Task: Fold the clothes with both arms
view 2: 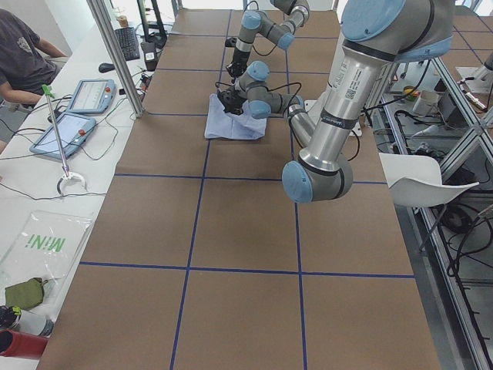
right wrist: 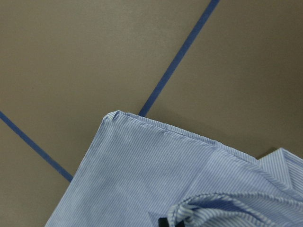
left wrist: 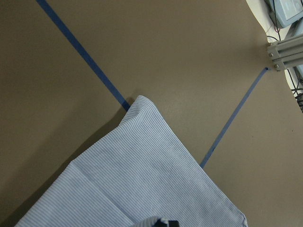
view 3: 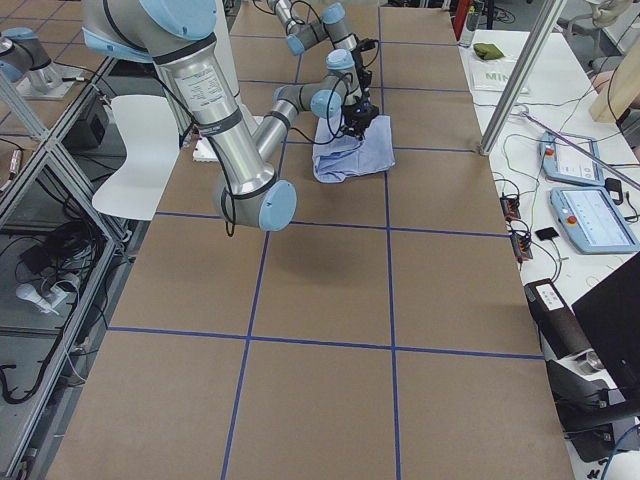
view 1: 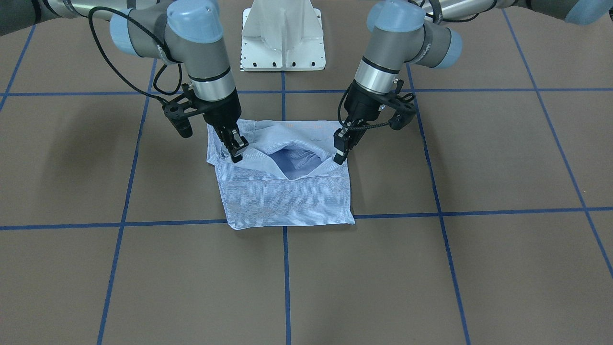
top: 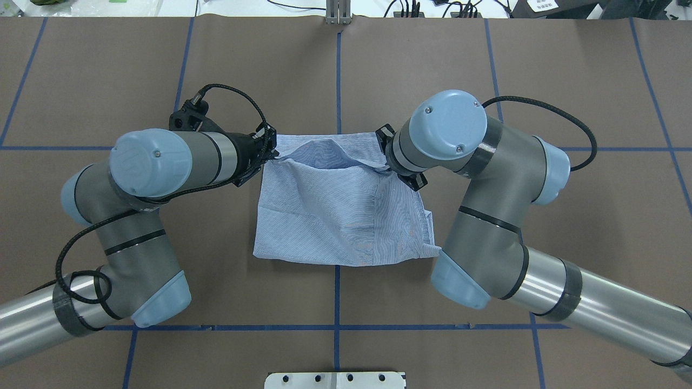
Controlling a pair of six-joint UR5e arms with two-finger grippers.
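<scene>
The light blue striped shirt [view 1: 287, 196] lies folded into a rough square at the table's middle; it also shows from overhead [top: 324, 210]. My left gripper [view 1: 341, 155] is shut on one end of the shirt's upper edge. My right gripper [view 1: 237, 152] is shut on the other end. Both hold this edge lifted above the lower layers, and it sags open between them. From overhead the left gripper [top: 272, 154] shows at the shirt's left, while the right gripper shows at the shirt's right. Each wrist view shows a shirt corner [left wrist: 151, 184] [right wrist: 151, 175] on the table below.
The white pedestal base [view 1: 283, 36] stands behind the shirt on the robot's side. Blue tape lines [view 1: 286, 282] cross the brown table. A side bench with tablets [view 2: 85, 96], a metal post [view 2: 115, 54] and a seated person [view 2: 23, 54] line the far edge.
</scene>
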